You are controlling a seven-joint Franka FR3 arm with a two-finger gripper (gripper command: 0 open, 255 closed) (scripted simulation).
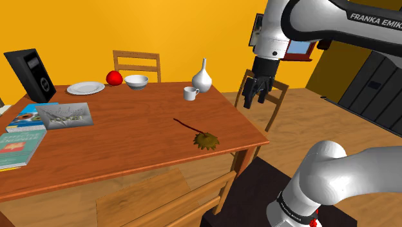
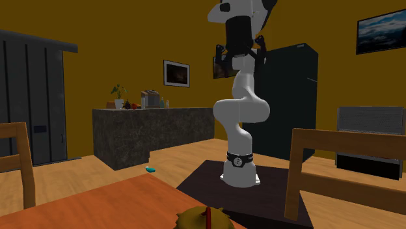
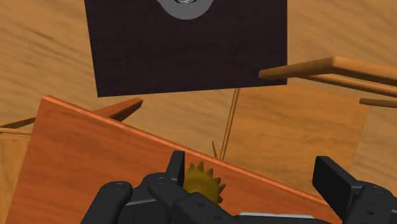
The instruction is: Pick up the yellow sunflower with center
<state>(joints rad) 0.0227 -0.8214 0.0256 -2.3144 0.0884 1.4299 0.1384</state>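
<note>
Wrist view: spread gripper (image 3: 254, 179) above sunflower (image 3: 204, 182) (on table (image 3: 95, 153))

Vase (image 1: 202, 76), cup (image 1: 191, 93), bowl (image 1: 136, 81), plate (image 1: 86, 88) on table (image 1: 129, 145).

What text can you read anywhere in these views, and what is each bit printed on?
"FRANKA EMIK", cut off by the picture's edge: white lettering on the dark upper link of the white robot arm.
Black band around the arm's base: small white lettering, too small to read.
Blue and teal paperback books at the wooden table's end: cover titles too blurred to read.
Grey flat magazine beside them: faint lettering, unreadable.
</note>
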